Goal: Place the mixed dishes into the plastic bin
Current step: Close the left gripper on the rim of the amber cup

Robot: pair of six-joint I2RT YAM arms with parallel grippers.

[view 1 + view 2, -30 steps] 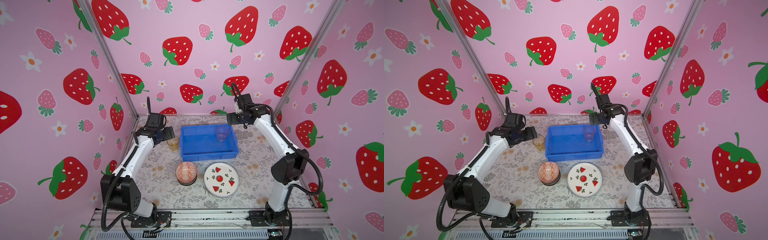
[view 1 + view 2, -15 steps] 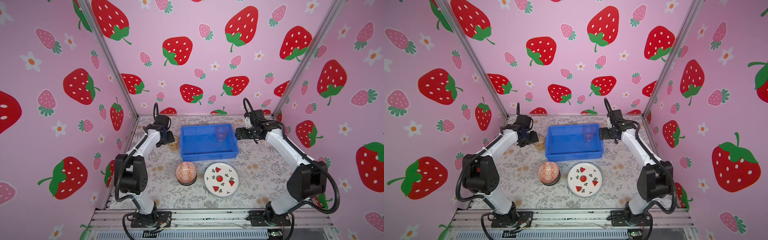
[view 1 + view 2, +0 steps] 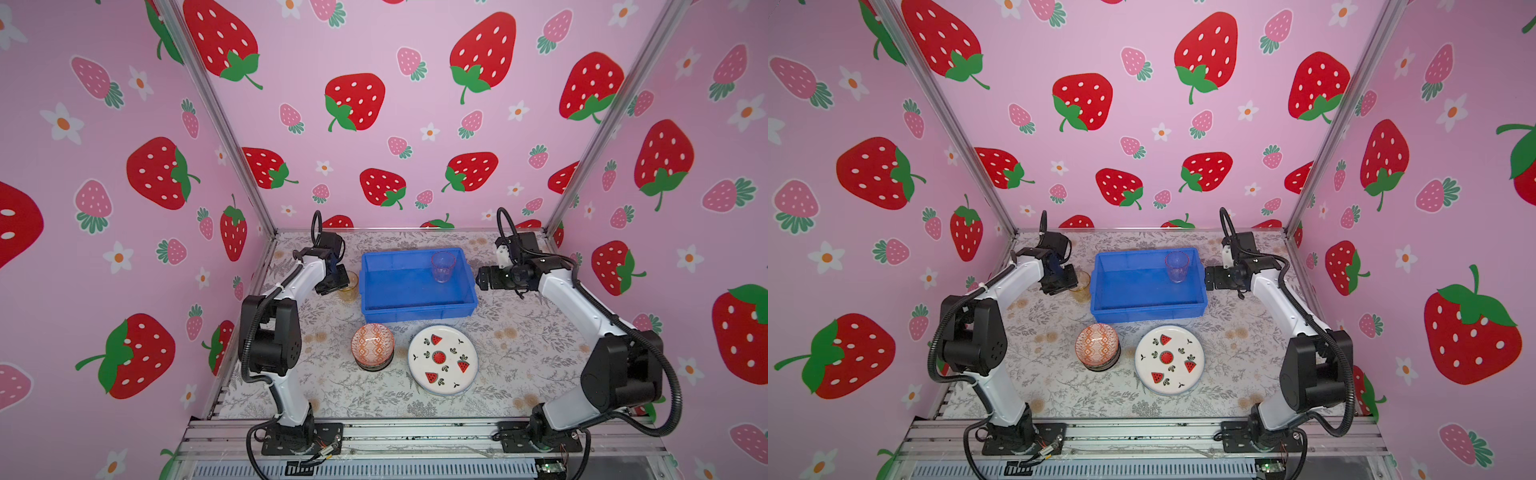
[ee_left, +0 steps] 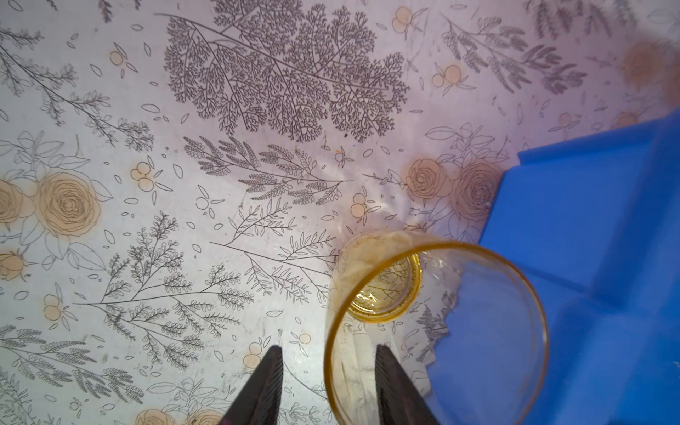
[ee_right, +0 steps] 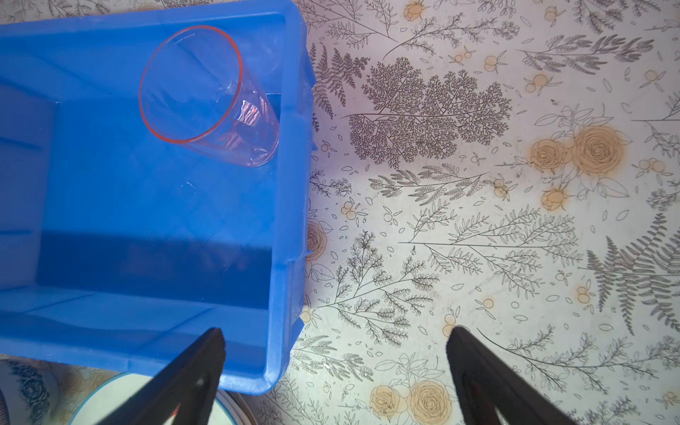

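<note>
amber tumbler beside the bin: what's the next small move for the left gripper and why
Probably close the left gripper on the wall of the amber tumbler: its fingers straddle the rim, one inside, one outside, not yet pinching. The tumbler stands on the table beside the blue bin.

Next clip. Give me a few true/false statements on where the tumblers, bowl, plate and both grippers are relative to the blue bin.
1. The clear pink tumbler stands upright inside the bright blue rectangular plastic bin. True.
2. The clear amber tumbler is in the bin too. False: it stands on the floral table beside the bin.
3. The left gripper straddles the amber tumbler's wall, one finger inside, one outside. True.
4. The right gripper holds the round white watermelon-print plate. False: it is open and empty beside the bin; the plate lies on the table.
5. The orange patterned bowl sits beside the plate. True.
</note>
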